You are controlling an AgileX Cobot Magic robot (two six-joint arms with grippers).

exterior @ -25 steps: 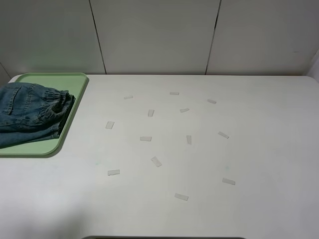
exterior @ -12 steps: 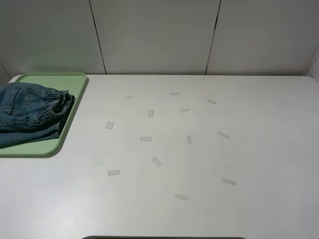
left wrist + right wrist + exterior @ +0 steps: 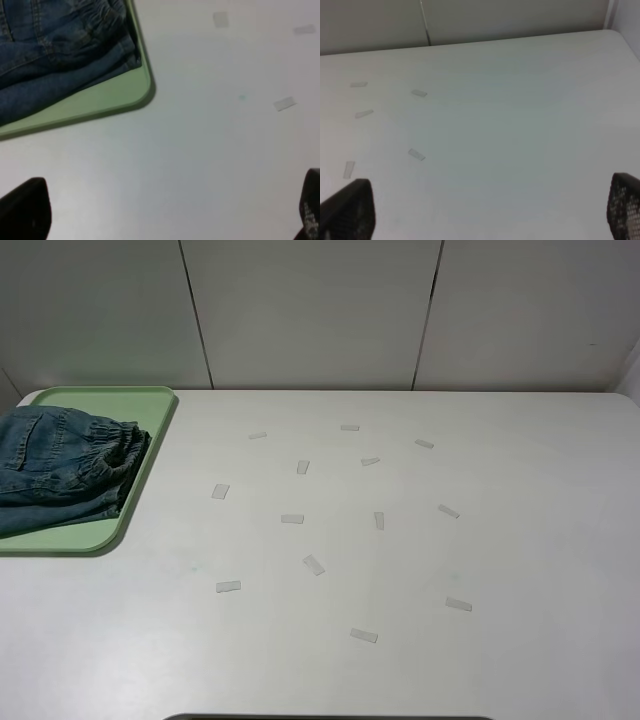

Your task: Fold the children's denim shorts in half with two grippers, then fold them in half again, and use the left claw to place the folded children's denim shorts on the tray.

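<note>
Left end effector [image 3: 165, 215] hanging open beside tray [image 3: 100, 97]; folded denim shorts [image 3: 55, 45] overhanging rim, risking slipping onto desk [image 3: 210, 150].

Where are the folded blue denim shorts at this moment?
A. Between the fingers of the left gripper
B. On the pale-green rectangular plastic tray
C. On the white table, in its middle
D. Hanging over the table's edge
B: the folded blue denim shorts lie on the pale-green rectangular plastic tray, and the left gripper stands open and empty above the white table.
</note>
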